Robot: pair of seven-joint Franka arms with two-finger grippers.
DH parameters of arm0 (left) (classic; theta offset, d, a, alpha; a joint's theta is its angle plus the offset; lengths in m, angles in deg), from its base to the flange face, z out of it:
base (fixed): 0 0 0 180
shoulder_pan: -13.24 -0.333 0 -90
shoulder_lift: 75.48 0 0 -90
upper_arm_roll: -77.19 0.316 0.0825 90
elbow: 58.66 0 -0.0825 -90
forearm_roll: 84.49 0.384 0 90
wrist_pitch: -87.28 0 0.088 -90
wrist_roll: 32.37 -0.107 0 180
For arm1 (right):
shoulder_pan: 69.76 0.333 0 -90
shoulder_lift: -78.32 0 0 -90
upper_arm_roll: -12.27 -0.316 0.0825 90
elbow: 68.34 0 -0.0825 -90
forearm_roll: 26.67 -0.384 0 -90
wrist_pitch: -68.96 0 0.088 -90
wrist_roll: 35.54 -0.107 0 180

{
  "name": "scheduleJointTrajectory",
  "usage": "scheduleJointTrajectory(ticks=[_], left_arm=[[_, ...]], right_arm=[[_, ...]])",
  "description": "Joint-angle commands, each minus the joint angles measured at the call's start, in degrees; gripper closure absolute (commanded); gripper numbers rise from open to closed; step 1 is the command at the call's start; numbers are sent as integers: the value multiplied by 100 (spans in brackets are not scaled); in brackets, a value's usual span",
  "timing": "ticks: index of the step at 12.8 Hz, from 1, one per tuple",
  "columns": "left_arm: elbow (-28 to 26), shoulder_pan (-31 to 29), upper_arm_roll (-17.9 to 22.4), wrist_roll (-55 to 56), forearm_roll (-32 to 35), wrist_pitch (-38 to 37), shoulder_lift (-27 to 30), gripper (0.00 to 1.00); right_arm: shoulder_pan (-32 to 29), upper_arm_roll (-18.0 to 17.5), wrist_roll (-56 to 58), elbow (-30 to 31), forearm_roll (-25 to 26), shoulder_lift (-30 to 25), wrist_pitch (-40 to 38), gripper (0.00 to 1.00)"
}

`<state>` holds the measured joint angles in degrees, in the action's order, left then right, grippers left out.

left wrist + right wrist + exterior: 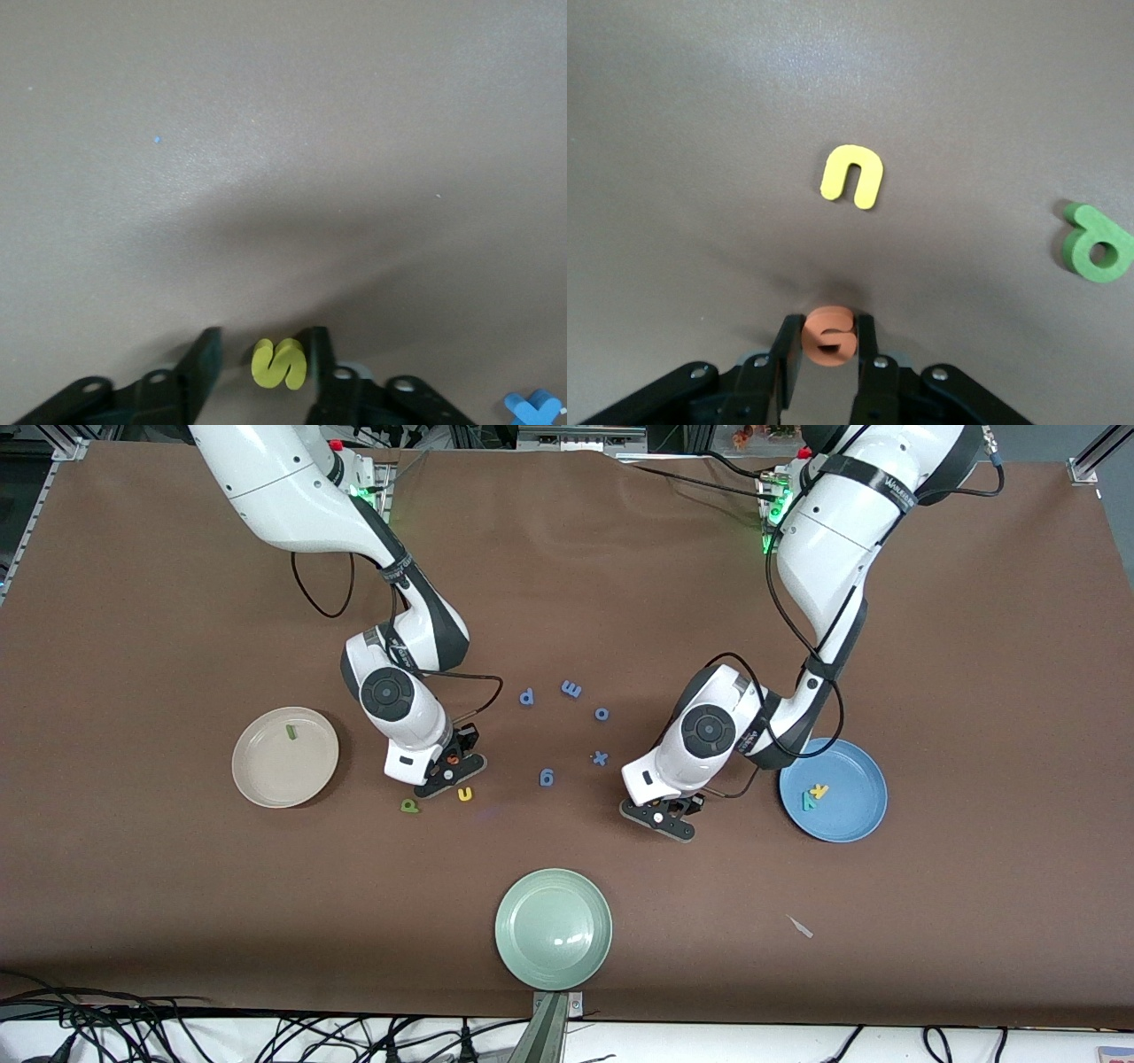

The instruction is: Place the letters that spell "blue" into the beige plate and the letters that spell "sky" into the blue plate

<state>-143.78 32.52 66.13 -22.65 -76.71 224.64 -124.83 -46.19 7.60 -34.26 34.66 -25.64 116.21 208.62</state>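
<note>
Lying flat on the brown table are three round shallow plates: one cream beige plate toward the right arm's end, one sky-blue plate toward the left arm's end, and one pale green plate between them, nearest the front camera. The beige plate carries one thin green foam l, its long axis running roughly toward the robots' bases. The blue plate carries two letters touching each other, a yellow foam y and a teal foam k.

Five all-blue foam letters lie scattered between the two arms, well apart from each other.

The right gripper is down at the table beside the beige plate, its fingers pinching the small orange foam e. Just beside it, nearer the front camera, sit one yellow foam u, its open end pointing toward the gripper, and one green foam b, which reads like a p. Neither blocks the grip.

The left gripper is low between the blue letters and the blue plate, its narrowed fingers flanking the yellow foam s; one finger touches it, while a slim gap shows at the other. A blue x-shaped letter lies near.
</note>
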Motion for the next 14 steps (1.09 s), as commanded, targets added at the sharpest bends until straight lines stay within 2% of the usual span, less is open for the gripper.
scheduleJointTrajectory(ticks=[1,2,4,6,7,9,12,13,14], left_arm=[[-31,-12,-10,38,180,36,13,92],[-31,-38,-1,38,180,19,48,99],[56,-117,34,-67,180,-444,205,99],[127,-371,104,-695,180,-1104,486,98],[110,-581,104,-1204,180,-1359,635,98],[83,-960,113,-1962,180,-1860,821,93],[-92,-1592,201,-2851,618,-1933,786,92],[-162,-1759,192,-3114,619,-1933,795,90],[-224,-1822,184,-3213,610,-1933,812,51]], right_arm=[[25,1,231,115,29,-27,-9,81],[25,1,232,106,29,-27,-18,84],[25,19,249,27,20,-140,-359,87],[-45,115,293,1,20,-404,-990,94],[-37,281,302,9,20,-553,-1411,98],[-45,571,441,18,20,-799,-1976,98],[-45,1054,758,71,12,-1002,-2556,98],[-45,1265,942,80,12,-1020,-2793,98],[-45,1415,996,80,12,-977,-2996,98]])
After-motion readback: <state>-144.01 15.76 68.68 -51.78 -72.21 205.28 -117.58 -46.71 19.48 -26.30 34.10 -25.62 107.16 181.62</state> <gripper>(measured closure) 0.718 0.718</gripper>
